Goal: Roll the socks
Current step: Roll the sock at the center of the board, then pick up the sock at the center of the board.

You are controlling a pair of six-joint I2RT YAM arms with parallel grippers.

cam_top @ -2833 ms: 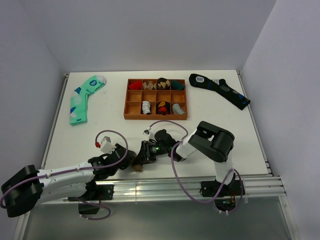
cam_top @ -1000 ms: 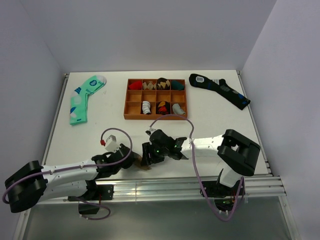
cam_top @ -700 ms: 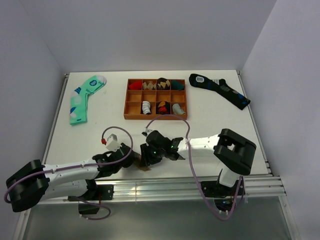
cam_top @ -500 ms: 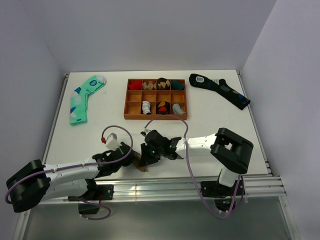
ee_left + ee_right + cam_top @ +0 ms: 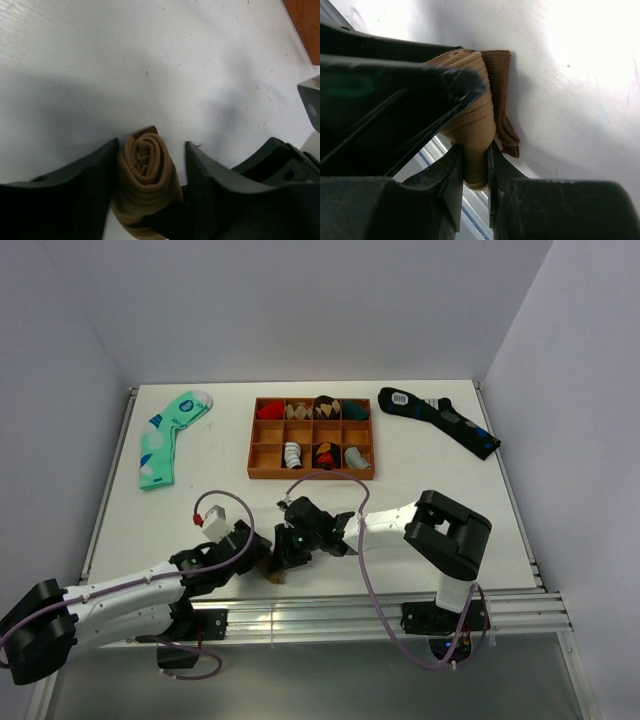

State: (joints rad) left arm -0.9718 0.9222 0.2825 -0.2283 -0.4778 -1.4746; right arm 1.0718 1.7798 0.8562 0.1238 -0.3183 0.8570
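socks (image 5: pixel 147 175) — rolled | right hand (image 5: pixel 476 156) clamped on them; left hand (image 5: pixel 151 148) apart | tray (image 5: pixel 251 440) holds rolls (image 5: pixel 291 454)

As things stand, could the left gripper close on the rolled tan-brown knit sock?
Probably yes: the rolled tan-brown knit sock lies between the open fingers of the left gripper, with the right gripper's fingertips in between on one side. The right gripper pinches the same roll, so the two may crowd each other.

Noted: white table (image 5: pixel 215 495) before me; pale grey walls (image 5: pixel 300 310) on three sides; aluminium rails (image 5: pixel 330 611) along my near edge.
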